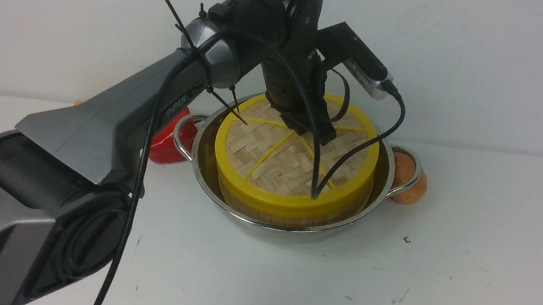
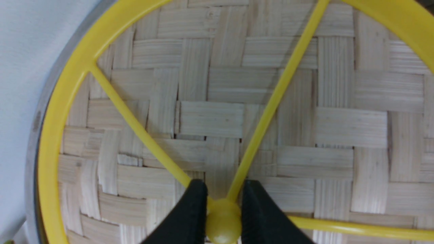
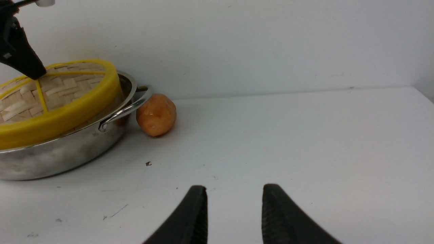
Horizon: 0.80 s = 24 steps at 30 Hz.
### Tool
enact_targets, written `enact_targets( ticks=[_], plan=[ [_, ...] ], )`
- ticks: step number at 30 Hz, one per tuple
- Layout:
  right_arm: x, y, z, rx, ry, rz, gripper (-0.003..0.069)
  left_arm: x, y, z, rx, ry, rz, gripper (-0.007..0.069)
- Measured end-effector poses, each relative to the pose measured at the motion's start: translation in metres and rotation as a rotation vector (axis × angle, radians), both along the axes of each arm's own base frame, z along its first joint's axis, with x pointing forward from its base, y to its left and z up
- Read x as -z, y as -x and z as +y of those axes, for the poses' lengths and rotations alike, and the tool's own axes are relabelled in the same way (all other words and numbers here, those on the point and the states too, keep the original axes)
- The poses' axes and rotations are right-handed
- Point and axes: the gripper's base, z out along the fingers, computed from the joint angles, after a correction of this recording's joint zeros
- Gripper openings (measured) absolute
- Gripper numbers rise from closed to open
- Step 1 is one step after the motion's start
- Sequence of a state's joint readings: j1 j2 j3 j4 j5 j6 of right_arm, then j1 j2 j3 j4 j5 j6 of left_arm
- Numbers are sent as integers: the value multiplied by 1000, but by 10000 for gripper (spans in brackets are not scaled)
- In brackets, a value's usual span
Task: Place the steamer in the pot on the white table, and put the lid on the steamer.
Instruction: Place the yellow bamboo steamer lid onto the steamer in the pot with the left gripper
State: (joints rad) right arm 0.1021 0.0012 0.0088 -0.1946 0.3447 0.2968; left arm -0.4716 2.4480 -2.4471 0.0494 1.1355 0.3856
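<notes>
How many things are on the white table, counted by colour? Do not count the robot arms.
Yellow and bamboo: 2, the lid and the steamer
Yellow: 1, a banana
Silver: 1, the pot
Red: 1, a red object
Orange-brown: 1, a round object
Total: 6

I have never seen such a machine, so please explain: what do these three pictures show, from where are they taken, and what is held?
A robot with two arms. The front picture looks forward from between them; the other two come from cameras on the wrists. On the white table stands a shiny steel pot holding a bamboo steamer basket, covered by a flat woven lid with yellow rim. The left gripper has its jaws closed on the lid's yellow knob. The right gripper is open and holds nothing. An orange-brown rounded object and a red object lie beside the pot.
</notes>
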Motion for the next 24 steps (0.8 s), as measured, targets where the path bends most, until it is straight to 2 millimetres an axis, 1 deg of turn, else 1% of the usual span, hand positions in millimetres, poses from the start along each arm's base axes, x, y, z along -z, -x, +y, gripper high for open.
enact_targets(
  ticks=[1,3,4,5,6,7,9,10,11,12,13,14,15,16,18,19,20,21,22,23,24],
  plan=[
    [0,0,0,0,0,0,243,0,0,0,3,-2,-1,128],
    [0,0,0,0,0,0,243,-1,-1,0,19,-5,-17,164],
    [0,0,0,0,0,0,243,-2,-3,-1,37,-14,-51,206],
    [0,0,0,0,0,0,243,-3,-4,0,42,-20,-61,232],
    [0,0,0,0,0,0,243,-3,-4,0,50,-32,-68,271],
    [0,0,0,0,0,0,243,-4,-5,1,53,-45,-82,336],
    [0,0,0,0,0,0,243,-8,-6,4,51,-57,-97,428],
    [0,0,0,0,0,0,243,-14,-5,6,44,-61,-111,506],
    [0,0,0,0,0,0,243,-20,-4,7,38,-59,-122,537],
    [0,0,0,0,0,0,243,-29,-3,9,31,-56,-144,584],
    [0,0,0,0,0,0,243,-34,-2,10,27,-54,-155,609],
    [0,0,0,0,0,0,243,-55,3,14,9,-30,-197,655],
    [0,0,0,0,0,0,243,-76,8,18,-11,-3,-233,671],
    [0,0,0,0,0,0,243,-88,12,21,-23,14,-251,678],
    [0,0,0,0,0,0,243,-127,27,30,-63,74,-313,682],
    [0,0,0,0,0,0,243,-147,36,35,-90,112,-342,677],
    [0,0,0,0,0,0,243,-158,41,37,-104,133,-358,670],
    [0,0,0,0,0,0,243,-179,53,43,-131,170,-380,655],
    [0,0,0,0,0,0,243,-196,66,50,-156,199,-391,625],
    [0,0,0,0,0,0,243,-209,76,55,-172,213,-390,601],
    [0,0,0,0,0,0,243,-215,82,58,-179,216,-387,585]
  ],
)
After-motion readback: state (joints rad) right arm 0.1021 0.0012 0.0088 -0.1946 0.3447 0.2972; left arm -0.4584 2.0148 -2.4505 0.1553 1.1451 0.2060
